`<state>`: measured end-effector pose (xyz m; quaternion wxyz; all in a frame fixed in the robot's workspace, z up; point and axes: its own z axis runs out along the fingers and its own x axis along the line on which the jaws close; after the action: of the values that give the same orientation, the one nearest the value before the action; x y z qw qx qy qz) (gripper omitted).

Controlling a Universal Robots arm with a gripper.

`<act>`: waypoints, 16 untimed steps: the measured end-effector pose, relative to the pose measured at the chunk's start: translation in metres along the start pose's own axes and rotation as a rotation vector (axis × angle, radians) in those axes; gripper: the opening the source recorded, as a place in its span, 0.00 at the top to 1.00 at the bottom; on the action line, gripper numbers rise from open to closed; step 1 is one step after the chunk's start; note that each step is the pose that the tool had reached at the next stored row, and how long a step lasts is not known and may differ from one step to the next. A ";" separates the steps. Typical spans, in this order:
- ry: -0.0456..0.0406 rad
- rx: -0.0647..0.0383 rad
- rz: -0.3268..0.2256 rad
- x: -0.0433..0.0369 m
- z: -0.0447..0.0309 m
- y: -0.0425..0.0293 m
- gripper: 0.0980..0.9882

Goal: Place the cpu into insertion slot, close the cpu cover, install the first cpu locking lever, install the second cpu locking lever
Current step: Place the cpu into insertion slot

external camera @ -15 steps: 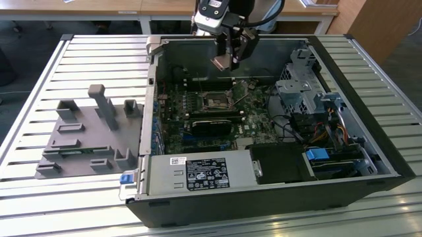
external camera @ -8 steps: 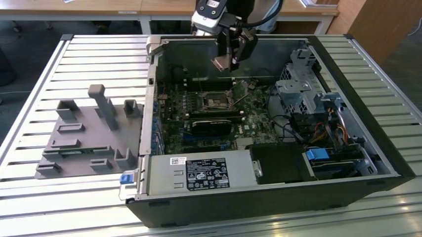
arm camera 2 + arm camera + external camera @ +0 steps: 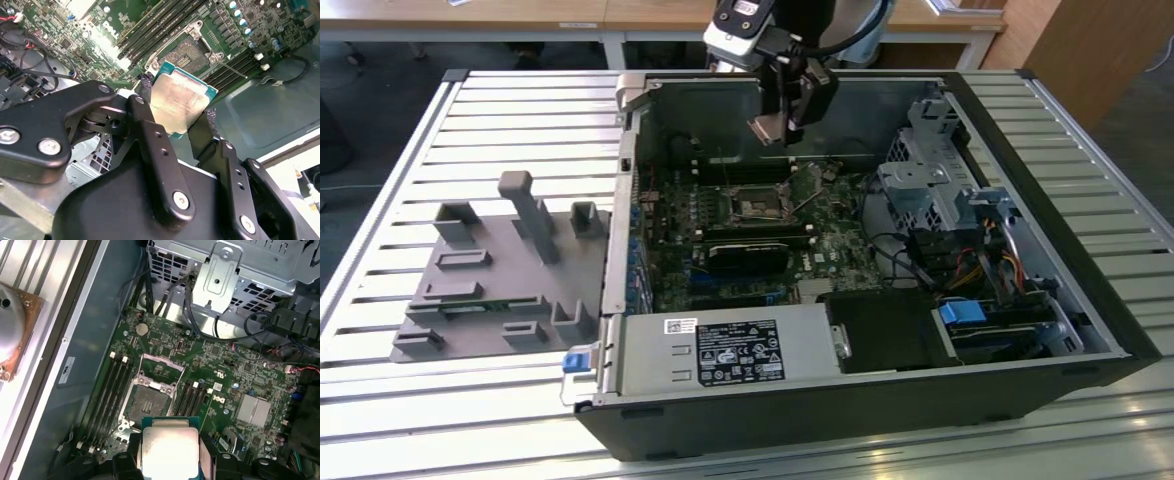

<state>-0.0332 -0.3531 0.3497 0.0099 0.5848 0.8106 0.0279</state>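
At the exterior view's left, a grey moulded fixture block (image 3: 494, 270) with upright posts is seen lying on the slatted metal table (image 3: 400, 150), well apart from the work. Just beside it, an open computer case (image 3: 1094, 330) is laid on its side, with a green circuit board (image 3: 720, 260) exposed on its floor and a silver, labelled power supply (image 3: 720, 350) set along its near edge.

Above the middle of the case, the gripper (image 3: 787, 125) is held clear of the board. The jaws are closed part-way, to the width of the chip, and the cpu (image 3: 766, 130) is clamped between them by two opposite edges. In the second wrist view the gripper (image 3: 177, 99) is shown with its black fingers (image 3: 150, 125) pressed against the sides of the cpu (image 3: 180, 102), whose silvery-beige top is tilted towards the camera. In the first wrist view the cpu (image 3: 170, 450) is seen in the gripper (image 3: 170, 462), in the air above the board and apart from it.

Below the chip, the insertion slot (image 3: 757, 203) is set in the board and nothing is seated in it; its dark centre (image 3: 147, 402) is uncovered and is flanked by rows of long black memory slots (image 3: 112, 390). The cpu cover (image 3: 161, 368) is swung up off the socket and stands open at one edge of it. In the second wrist view the insertion slot (image 3: 187, 52) is seen just beyond the held chip.

At the exterior view's right, a perforated metal drive cage (image 3: 934, 180) and bundled cables (image 3: 987, 270) are housed inside the case.
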 end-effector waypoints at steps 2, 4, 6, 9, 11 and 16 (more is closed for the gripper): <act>-0.0002 0.000 0.004 0.0000 0.0008 -0.0001 0.50; 0.0005 0.003 0.005 0.0000 0.0018 -0.0002 0.50; 0.0021 0.008 0.007 -0.0001 0.0031 -0.0002 0.50; -0.0025 0.011 0.021 0.0001 0.0048 -0.0002 0.50; -0.0048 0.011 0.046 0.0001 0.0060 -0.0003 0.50; -0.0088 0.009 0.118 0.0000 0.0091 -0.0005 0.50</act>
<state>-0.0332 -0.3529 0.3407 0.0090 0.6316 0.7749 0.0220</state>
